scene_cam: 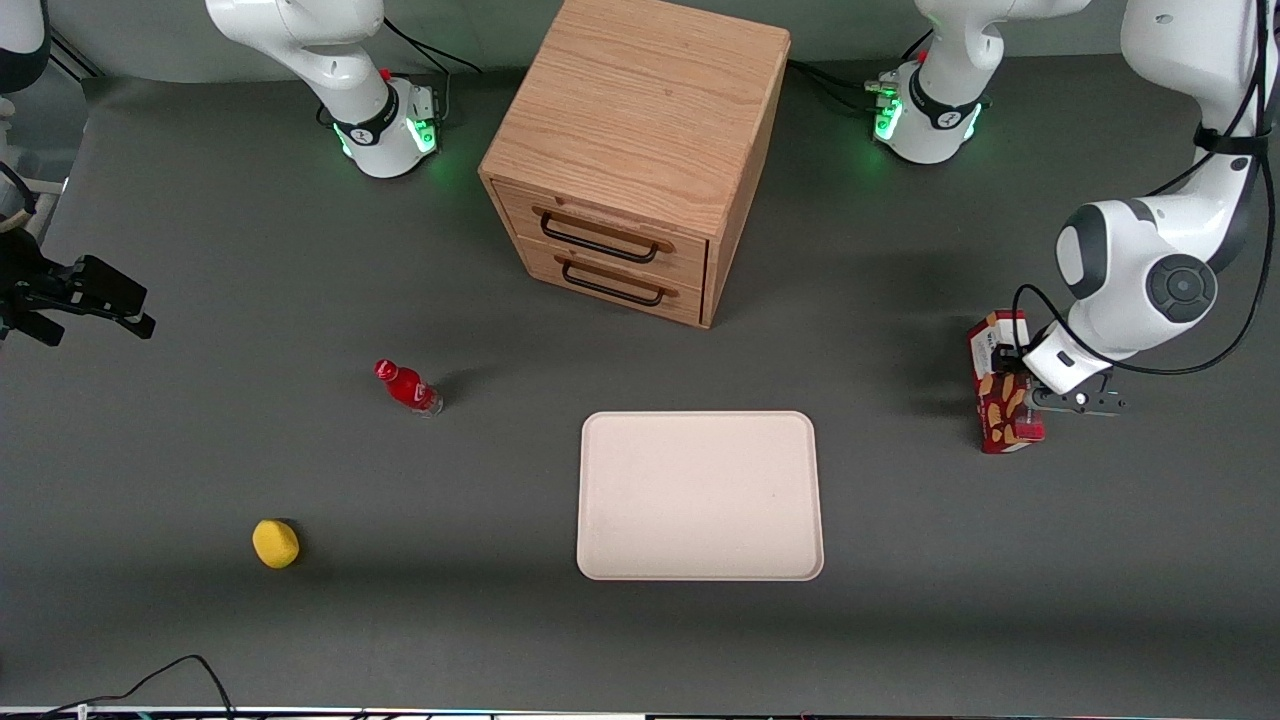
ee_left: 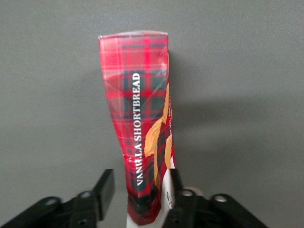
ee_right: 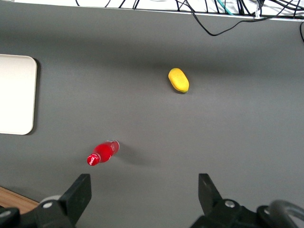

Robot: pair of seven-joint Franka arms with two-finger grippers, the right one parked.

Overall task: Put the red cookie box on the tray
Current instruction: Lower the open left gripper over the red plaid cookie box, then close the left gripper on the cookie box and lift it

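Where grey matte table shows | pincer point(ee_left: 140, 190) half-open, straddling tartan red cookie box point(ee_left: 140, 142) | smooth cream tray point(scene_cam: 700, 495) apart

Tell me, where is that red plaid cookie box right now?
The red cookie box sits toward the working arm's end of the table, apart from the tray. The left arm's hand is around its end, one finger touching and the other apart.

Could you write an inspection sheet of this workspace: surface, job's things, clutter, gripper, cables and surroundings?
Surface: dark grey table.
Job's things: red cookie box off the tray, toward the working arm's end; tray holds nothing.
Clutter: small red bottle lying down; yellow object; wooden drawer cabinet, drawers closed.
Gripper: gripper around the box's end, one finger apart from it.
Cables: black cable at the table's near edge.
Surroundings: white robot arms with green-lit bases at the table's far edge.
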